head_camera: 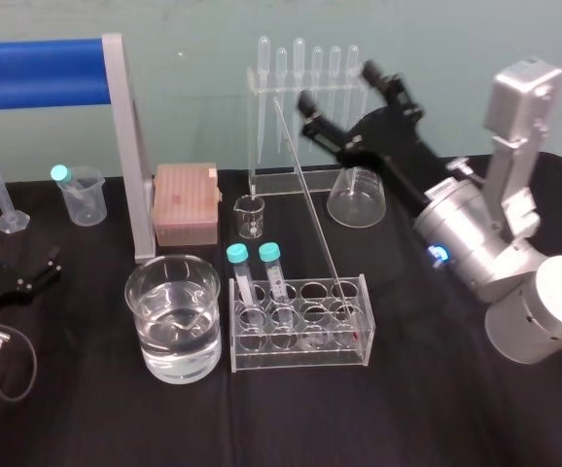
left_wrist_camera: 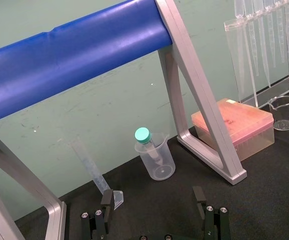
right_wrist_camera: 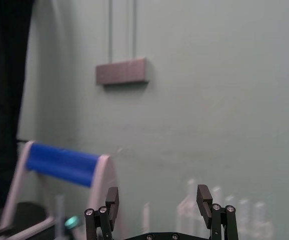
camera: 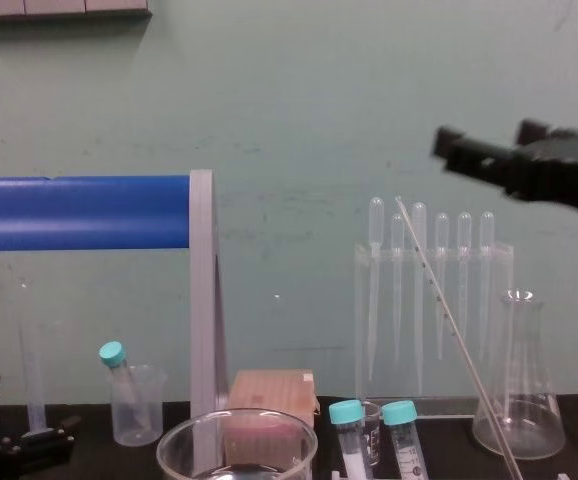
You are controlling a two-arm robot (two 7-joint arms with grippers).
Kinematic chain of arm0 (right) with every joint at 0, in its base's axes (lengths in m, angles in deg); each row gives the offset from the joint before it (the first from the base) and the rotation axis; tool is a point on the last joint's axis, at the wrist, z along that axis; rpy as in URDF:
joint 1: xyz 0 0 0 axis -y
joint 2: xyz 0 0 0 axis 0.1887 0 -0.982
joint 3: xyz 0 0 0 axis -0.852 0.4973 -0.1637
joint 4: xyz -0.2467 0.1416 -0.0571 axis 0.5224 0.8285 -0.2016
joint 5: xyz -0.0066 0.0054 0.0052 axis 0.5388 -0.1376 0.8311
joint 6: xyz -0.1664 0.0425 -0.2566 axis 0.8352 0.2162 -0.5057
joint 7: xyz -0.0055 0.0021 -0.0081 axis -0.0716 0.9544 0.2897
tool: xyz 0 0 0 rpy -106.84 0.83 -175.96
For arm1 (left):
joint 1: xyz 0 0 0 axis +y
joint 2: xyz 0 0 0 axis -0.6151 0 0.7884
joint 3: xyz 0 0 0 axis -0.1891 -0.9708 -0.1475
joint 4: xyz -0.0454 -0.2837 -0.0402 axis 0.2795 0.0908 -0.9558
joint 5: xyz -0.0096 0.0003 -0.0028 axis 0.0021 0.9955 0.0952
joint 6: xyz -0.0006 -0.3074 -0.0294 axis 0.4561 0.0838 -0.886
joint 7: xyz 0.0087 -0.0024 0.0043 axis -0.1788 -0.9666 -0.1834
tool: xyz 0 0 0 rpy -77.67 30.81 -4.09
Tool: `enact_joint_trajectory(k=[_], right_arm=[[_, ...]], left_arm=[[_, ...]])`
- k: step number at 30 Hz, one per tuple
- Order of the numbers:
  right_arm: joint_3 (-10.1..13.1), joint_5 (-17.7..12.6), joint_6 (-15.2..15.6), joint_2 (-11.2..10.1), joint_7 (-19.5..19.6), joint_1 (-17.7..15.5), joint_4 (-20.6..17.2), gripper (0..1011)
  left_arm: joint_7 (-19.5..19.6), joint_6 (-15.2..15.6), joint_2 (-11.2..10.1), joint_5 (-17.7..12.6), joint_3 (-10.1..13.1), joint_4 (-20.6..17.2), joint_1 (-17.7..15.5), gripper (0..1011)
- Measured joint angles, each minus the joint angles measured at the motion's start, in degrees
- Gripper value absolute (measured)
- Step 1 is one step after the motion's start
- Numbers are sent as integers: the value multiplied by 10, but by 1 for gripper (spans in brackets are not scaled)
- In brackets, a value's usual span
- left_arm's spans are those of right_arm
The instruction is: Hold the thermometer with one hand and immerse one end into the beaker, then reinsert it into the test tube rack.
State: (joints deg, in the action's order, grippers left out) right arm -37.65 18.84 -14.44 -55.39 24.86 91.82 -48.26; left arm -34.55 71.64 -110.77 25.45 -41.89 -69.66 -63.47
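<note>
Beaker (head_camera: 131, 292) is set at 9 o'clock of the test tube rack (head_camera: 297, 362), wherein the thermometer (head_camera: 309, 195) is leant. At 12 o'clock, fingers of the right gripper (head_camera: 337, 86) are spread, empty; those of the parked left gripper (head_camera: 39, 271) likewise.

You have no text, number or label to read here. The thermometer (head_camera: 308, 195) shows only fine dark scale ticks, and the beaker (head_camera: 133, 292), at its 8 o'clock, is unmarked.

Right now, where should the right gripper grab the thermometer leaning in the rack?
Probably the bare upper shaft of the thermometer, above the test tube rack, from the right with the open right gripper: it leans leftward, and capped tubes stand on its left.
</note>
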Motion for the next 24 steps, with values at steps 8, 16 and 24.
enact_joint_trajectory(k=[8, 16, 24], right_arm=[[-11, -30, 90, 18, -20, 13, 8, 1004], [-9, -37, 166, 30, -17, 21, 18, 1004], [-7, -29, 198, 39, -22, 30, 40, 1004]], left_arm=[[0, 0, 0, 0, 0, 0, 0, 1008], [0, 0, 0, 0, 0, 0, 0, 1008], [0, 0, 0, 0, 0, 0, 0, 1008]])
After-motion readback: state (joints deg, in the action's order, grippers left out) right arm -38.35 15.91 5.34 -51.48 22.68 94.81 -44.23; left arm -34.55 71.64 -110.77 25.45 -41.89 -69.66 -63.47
